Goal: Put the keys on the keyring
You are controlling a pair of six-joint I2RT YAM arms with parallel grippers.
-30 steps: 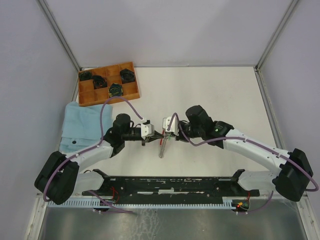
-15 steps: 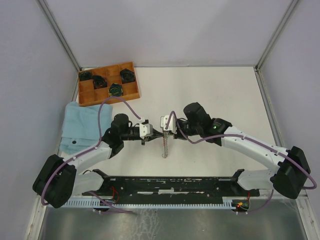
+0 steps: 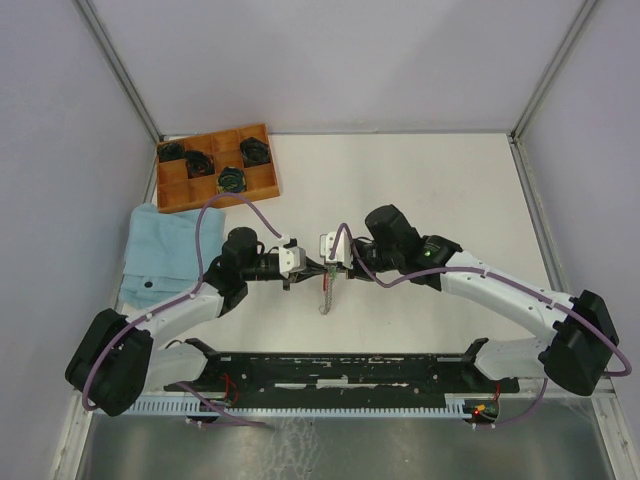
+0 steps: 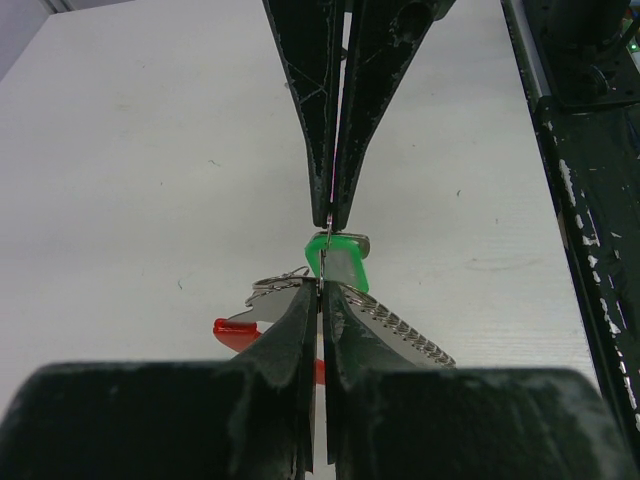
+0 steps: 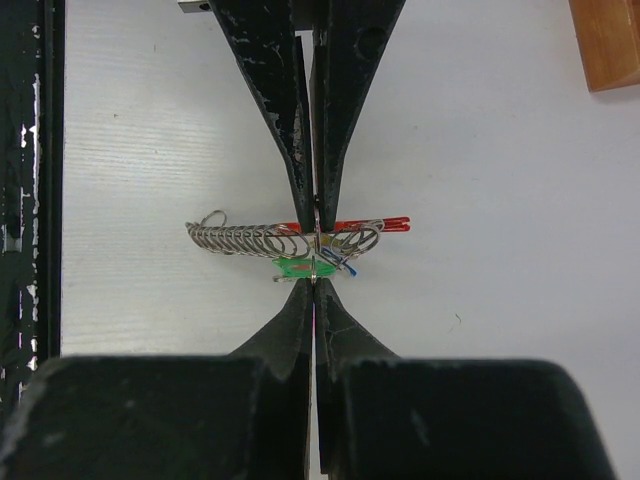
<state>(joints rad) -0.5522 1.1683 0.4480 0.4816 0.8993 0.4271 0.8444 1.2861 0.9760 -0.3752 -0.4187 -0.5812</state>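
Note:
Both grippers meet tip to tip just above the table centre. My left gripper (image 3: 315,268) (image 4: 320,287) is shut on one side of the thin metal keyring (image 5: 316,250), which is seen edge-on. On the opposite side of the same ring my right gripper (image 3: 329,267) (image 5: 315,285) is also shut. The green-headed key (image 4: 340,262) (image 5: 297,267) hangs across the ring between the tips. A blue key (image 5: 341,263) shows beside it. The red strap (image 4: 235,331) (image 5: 375,224) and the silver chain (image 3: 324,297) (image 5: 245,240) hang from the ring above the table.
A wooden tray (image 3: 262,181) with dark round coils (image 3: 232,180) stands at the back left. A light blue cloth (image 3: 160,250) lies left of the left arm. A black rail (image 3: 340,368) runs along the near edge.
Both grippers have risen slightly with the ring. The chain swung from a slant to hanging nearly straight. The jaws stayed shut.

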